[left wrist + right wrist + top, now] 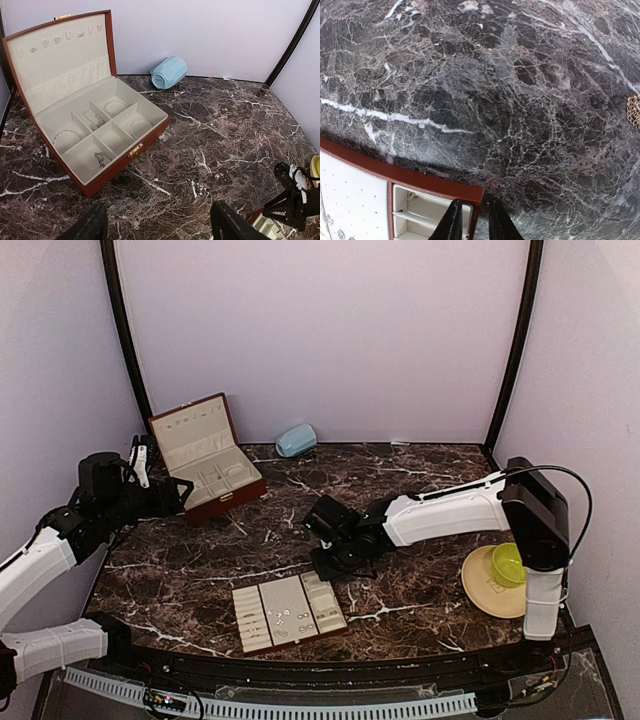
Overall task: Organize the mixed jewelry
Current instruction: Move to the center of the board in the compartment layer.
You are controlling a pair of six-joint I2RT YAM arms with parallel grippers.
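Right wrist view: right gripper (472,222), fingertips narrowly parted over the far right corner of the tray (288,613), with no piece visible between them; whether anything is pinched cannot be told. Top view: the jewelry (280,618) lies scattered on the tray's cream panels at 6 o'clock of the table (420,490); a chain (633,110) lies at 3 o'clock on the marble. Pieces are too small to give an axis or heading. Best practice is probably to descend vertically, centred over one slot, and close gently. Left gripper (157,227) stands wide and empty, facing the box (95,125).
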